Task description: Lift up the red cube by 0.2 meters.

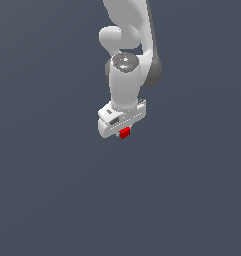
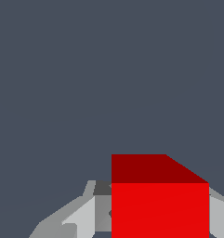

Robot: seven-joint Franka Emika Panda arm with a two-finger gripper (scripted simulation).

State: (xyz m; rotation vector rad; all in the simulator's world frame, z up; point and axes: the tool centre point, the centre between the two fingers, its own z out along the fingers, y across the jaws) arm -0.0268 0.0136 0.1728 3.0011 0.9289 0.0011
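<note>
Gripper: white two-finger gripper [image 1: 123,131] on the white Panda arm, pointing downward in the exterior view; its fingers are mostly hidden under the hand body there.
Gripper state: clamped on the small plain bright red cube [image 1: 124,133]; in the wrist view pale grey fingers [image 2: 85,216] show on either side of the cube's faces.
Cube position: directly below the gripper body, between the fingers; in the exterior view only a small red patch protrudes under the lower edge of the white hand.
Cube, wrist view: red cube [image 2: 160,209] fills much of the lower part of the picture, a bright front face and a darker red upper face visible, no markings.
Cube contact with ground: cannot tell from either view whether the cube is touching the surface or held off it; no shadow or gap is readable.
Arm: white jointed arm [image 1: 124,75] comes down from the top of the exterior view, with a grey round cap on the wrist joint, roughly centred in the frame.
Surface: uniform dark blue-grey surface [image 1: 52,190] fills the background in both views; no edge or texture can be made out.
Orientation: cube faces look roughly square to the fingers in the wrist view; a slight skew in the exterior view is too small to judge.
</note>
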